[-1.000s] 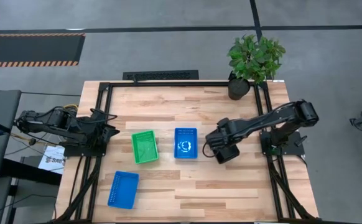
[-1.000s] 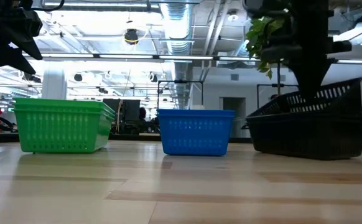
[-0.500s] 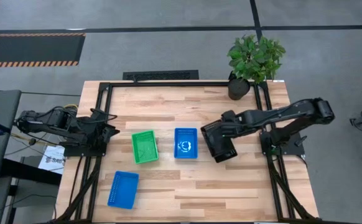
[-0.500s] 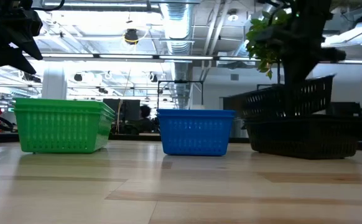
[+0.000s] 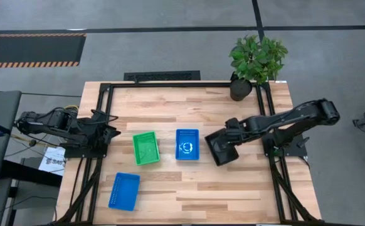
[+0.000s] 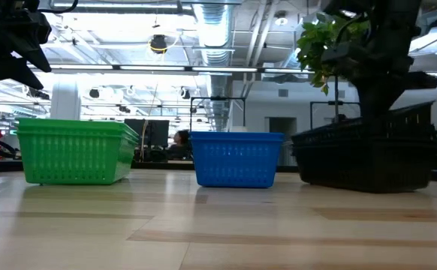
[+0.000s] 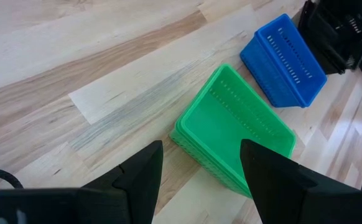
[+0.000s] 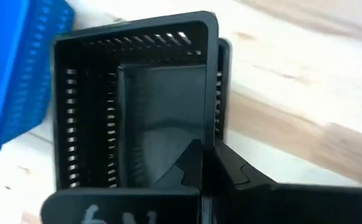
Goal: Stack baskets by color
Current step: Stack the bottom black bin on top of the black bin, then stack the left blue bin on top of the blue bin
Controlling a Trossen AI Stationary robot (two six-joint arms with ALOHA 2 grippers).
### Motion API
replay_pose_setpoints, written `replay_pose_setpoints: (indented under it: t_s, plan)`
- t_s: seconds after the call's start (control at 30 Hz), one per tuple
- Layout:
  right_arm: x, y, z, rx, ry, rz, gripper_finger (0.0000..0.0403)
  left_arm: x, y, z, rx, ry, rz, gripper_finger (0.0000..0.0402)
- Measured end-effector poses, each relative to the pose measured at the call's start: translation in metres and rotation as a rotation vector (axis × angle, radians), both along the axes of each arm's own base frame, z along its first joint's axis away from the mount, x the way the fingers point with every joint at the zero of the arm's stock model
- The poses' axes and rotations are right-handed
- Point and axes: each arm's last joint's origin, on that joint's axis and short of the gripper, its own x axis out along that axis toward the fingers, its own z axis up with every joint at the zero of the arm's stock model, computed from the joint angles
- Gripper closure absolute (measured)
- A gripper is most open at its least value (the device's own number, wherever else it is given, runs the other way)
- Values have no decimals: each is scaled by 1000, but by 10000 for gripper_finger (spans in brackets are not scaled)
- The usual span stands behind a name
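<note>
The right tool (image 5: 230, 139) pinches the wall of a black basket (image 5: 222, 149) nested in a second black one (image 8: 223, 87), right of centre on the desk (image 5: 232, 188), long axis tilted slightly off the near-far line. The green basket (image 5: 146, 148) and blue basket (image 5: 187, 144) sit mid-desk, long axes running near to far, openings up; another blue basket (image 5: 124, 191) lies near-left. The left tool (image 7: 196, 168) is spread, empty, at the left edge.

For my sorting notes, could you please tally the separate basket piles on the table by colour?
Green basket pile: 1
Blue basket piles: 2
Black basket pile: 1
Total: 4
</note>
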Motion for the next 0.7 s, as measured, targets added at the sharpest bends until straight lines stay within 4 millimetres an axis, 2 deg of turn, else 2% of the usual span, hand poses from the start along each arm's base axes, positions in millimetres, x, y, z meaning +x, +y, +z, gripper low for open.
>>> replay_pose_setpoints:
  t_s: [0.1, 0.3, 0.5, 0.7]
  plan:
    - [4, 2, -8, 24, 25, 16, 362, 0, 0, 0, 1, 0, 1, 198]
    - [10, 2, -21, 17, 93, 32, 299, 0, 0, 0, 5, -1, 5, 198]
    - [6, 1, -22, -16, 124, -5, 246, 0, 1, 0, 20, -5, 24, 198]
    - [4, 0, -21, -21, 137, -25, 227, 0, 1, 0, 24, -5, 21, 198]
